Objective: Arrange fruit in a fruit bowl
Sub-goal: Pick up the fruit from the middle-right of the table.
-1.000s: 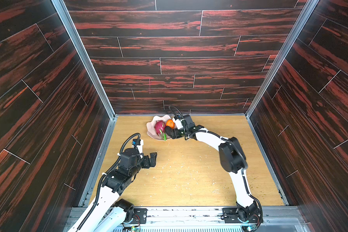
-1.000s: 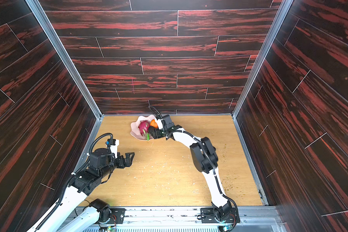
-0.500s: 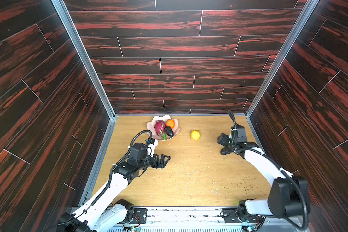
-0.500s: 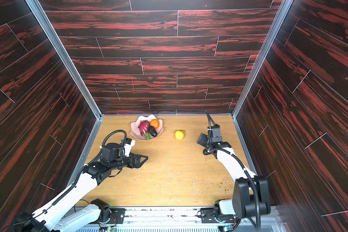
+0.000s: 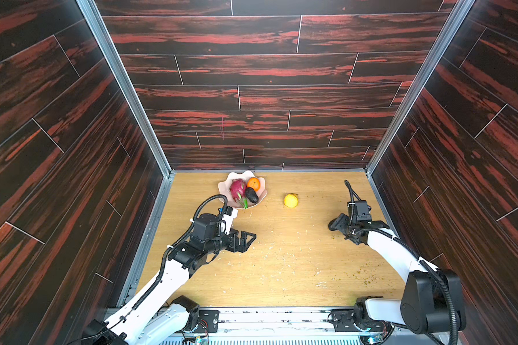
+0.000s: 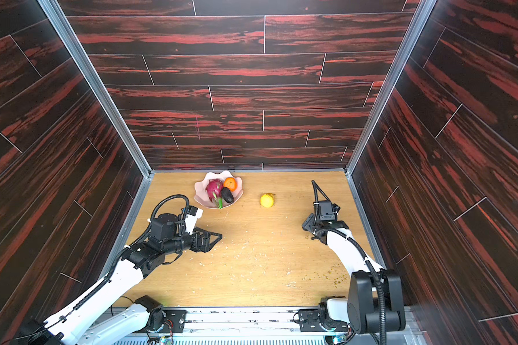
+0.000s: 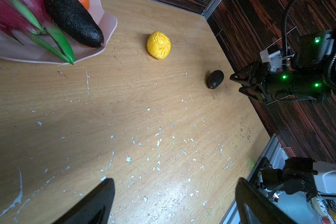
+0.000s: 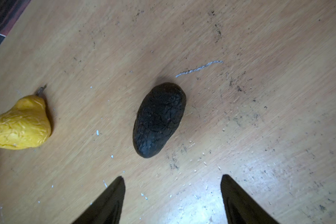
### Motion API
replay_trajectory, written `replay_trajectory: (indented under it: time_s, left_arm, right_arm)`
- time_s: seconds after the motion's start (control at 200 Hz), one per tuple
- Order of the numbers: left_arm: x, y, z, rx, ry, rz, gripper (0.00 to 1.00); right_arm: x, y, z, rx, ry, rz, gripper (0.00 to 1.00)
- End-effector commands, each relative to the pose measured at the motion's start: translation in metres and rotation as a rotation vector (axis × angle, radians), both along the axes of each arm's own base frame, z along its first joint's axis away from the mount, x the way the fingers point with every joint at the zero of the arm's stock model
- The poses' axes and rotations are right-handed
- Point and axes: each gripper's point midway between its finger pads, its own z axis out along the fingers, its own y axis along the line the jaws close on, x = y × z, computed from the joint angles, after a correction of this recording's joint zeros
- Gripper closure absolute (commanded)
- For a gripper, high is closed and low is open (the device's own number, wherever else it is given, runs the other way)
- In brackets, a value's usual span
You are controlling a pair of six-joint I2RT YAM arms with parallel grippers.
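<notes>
Bowl (image 5: pixel 223 187) near desk's (image 5: pixel 281 268) back edge holding dragon fruit (image 5: pixel 237 188), orange (image 5: pixel 253 183), avocado (image 5: pixel 251 195), pear (image 5: pixel 291 200) and loose avocado (image 8: pixel 159 119) lying on desk, left end effector (image 5: pixel 247 239) spread, empty, right end effector (image 8: pixel 172 180) spread, empty, near loose avocado

Left arm (image 5: pixel 169 273) and right arm (image 5: pixel 392 251) reach over the table, jaws apart, empty.

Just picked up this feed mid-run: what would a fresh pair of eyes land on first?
The pale fruit bowl near the back wall, with the magenta dragon fruit, the orange and one avocado in it. Then the yellow pear alone on the table to the bowl's right, and a second avocado lying just ahead of the right gripper, whose jaws stand open and empty.
</notes>
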Motion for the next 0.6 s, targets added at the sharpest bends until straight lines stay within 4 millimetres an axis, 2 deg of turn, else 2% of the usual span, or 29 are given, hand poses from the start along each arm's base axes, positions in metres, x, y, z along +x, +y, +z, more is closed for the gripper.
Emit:
replay_trajectory:
  time_s: [0.0,0.261,0.596]
  left_arm:
    - [-0.003,-0.001,0.008,-0.002,-0.038,-0.01,0.01]
    - [-0.006,-0.001,0.006,0.026,-0.044,-0.012,0.0]
    - [-0.005,-0.002,0.005,0.027,-0.039,-0.018,0.01]
  right_arm:
    - [0.019,-0.001,-0.001,0.0,-0.011,-0.036,0.19]
    - [0.045,0.002,-0.014,0.005,-0.014,-0.035,0.2]
    - [0.046,0.001,-0.043,-0.008,0.043,-0.037,0.21]
